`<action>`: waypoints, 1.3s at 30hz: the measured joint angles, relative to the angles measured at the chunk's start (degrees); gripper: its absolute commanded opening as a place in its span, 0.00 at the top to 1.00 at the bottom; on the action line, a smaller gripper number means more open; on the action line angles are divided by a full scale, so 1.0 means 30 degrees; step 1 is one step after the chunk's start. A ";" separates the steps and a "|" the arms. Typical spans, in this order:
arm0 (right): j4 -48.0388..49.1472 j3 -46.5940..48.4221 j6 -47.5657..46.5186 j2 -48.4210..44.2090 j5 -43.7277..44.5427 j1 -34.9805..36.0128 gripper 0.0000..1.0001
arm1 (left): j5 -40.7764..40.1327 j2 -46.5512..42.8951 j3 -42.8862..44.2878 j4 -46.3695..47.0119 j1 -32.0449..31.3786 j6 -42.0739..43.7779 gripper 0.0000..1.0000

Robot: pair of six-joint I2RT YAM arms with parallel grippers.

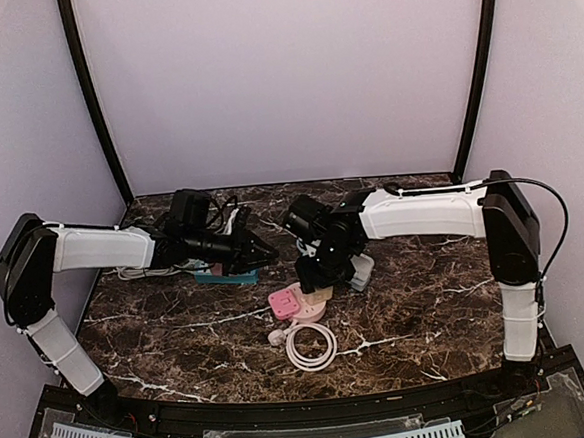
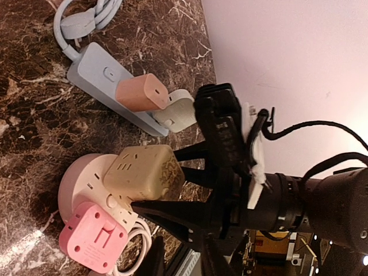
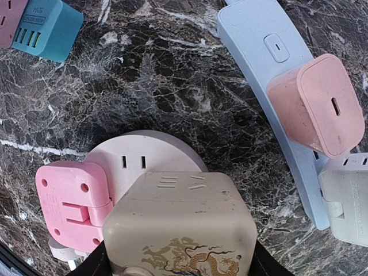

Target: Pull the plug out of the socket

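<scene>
The plug (image 3: 178, 224), judged stiff and light, is clamped at its sides by the right gripper (image 2: 164, 183); the left gripper (image 1: 259, 249) is empty.

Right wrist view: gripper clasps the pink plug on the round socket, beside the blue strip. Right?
No: the right wrist view shows the right gripper clasping the beige cube, not the pink plug, on the round socket beside the blue strip.

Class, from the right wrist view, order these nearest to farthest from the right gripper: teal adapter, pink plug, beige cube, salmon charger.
1. beige cube, held by the right gripper.
2. pink plug, beside it, left.
3. salmon charger, upper right, on the blue strip.
4. teal adapter, top left corner.
</scene>
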 measured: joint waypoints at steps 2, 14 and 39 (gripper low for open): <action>0.0080 -0.0073 0.0306 -0.0036 0.0051 0.0000 0.33 | 0.0117 0.0495 -0.0284 0.0546 -0.0233 -0.0488 0.91; 0.0204 -0.0947 0.0867 -0.0204 0.0051 0.0240 0.25 | 0.0022 0.2448 -0.0393 0.1508 -0.1741 -0.1326 1.00; 0.0743 -0.1166 0.0648 -0.1086 0.0503 0.0350 0.71 | -0.1530 0.4131 0.0554 -0.1931 -0.1996 0.0029 1.00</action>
